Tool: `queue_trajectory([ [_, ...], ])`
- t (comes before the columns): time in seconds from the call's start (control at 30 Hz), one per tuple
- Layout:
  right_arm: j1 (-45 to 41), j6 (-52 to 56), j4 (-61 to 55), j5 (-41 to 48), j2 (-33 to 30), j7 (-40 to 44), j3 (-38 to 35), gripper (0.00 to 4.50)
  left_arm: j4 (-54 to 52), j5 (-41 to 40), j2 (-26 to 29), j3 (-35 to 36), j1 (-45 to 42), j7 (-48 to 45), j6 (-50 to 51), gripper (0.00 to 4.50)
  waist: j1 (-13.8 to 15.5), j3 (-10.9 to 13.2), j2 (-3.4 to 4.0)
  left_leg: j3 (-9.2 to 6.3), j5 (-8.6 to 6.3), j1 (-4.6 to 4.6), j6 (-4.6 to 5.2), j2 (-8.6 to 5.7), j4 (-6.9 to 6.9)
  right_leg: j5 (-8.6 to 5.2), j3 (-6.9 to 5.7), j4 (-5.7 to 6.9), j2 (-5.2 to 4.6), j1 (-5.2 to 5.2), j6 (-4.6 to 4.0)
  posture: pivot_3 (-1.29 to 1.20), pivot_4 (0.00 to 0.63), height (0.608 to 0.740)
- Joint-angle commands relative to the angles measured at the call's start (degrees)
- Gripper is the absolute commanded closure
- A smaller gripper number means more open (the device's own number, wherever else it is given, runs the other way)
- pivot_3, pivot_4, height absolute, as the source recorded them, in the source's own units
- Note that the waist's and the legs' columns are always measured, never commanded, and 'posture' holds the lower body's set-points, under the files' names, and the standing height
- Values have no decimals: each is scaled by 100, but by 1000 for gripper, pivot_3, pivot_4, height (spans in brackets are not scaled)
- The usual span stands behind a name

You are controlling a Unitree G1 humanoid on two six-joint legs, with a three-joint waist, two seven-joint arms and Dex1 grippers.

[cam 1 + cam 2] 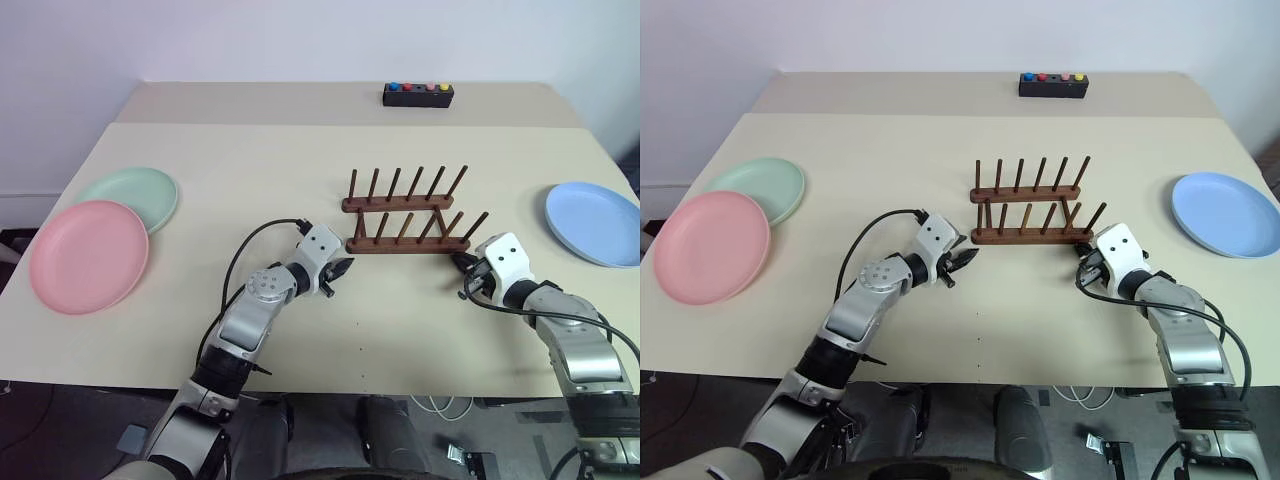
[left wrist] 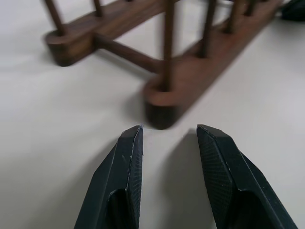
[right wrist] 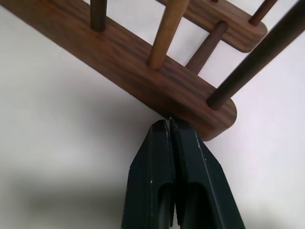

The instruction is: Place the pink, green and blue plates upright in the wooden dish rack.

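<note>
I see the wooden dish rack (image 1: 405, 215) mid-table, empty, with bare tabletop (image 1: 250, 160) all round it. My left gripper (image 2: 164, 143) sits just off the rack's left end, its fingers parted a little around nothing, the rounded rail end just ahead of the tips. My right gripper (image 3: 170, 125) has its fingers pressed together, tips at the near rail's right end; I can't tell if they touch. The rack is dark, grained wood with round upright pegs. The matte pink plate (image 1: 88, 255) overlaps the green plate (image 1: 135, 195) near the table's left edge; the blue plate (image 1: 595, 222) lies far right, partly cut off. A small black box (image 1: 418, 94) sits at the back.
</note>
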Motion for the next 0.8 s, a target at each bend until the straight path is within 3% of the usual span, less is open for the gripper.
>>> queue_trajectory([
  [0.03, -115, -222, 242, -133, 41, -60, 36, 4443, 73, 19, -16, 131, -65, 156, -139, 2695, -2, 0, 0, 0, 0, 0, 0, 0, -1, 0, 0, 0, 0, 0, 0, 0, 150, 734],
  [0.3, -88, -448, 389, -147, 57, -58, 30, 4443, -46, -125, 134, 122, 25, -128, -129, 2695, -2, 0, 0, 0, 0, 0, 0, 0, 0, 0, 0, 0, 0, 1, 0, 0, 150, 734],
  [0.63, 156, -477, 238, -68, 4, 34, -45, 4443, -806, -787, 1063, -67, 389, -1693, 49, 2695, 5, -2, 2, 0, 0, 1, 0, 0, -4, -1, 0, 0, 0, 1, -1, 0, 150, 734],
  [0.8, 75, -485, 317, -104, 47, 30, -33, 4443, -459, -559, 793, -336, 84, -1573, -101, 2695, 21, -2, 1, 0, 0, 1, 0, 0, 1, -2, 0, -3, -1, 6, -3, 0, 150, 734],
])
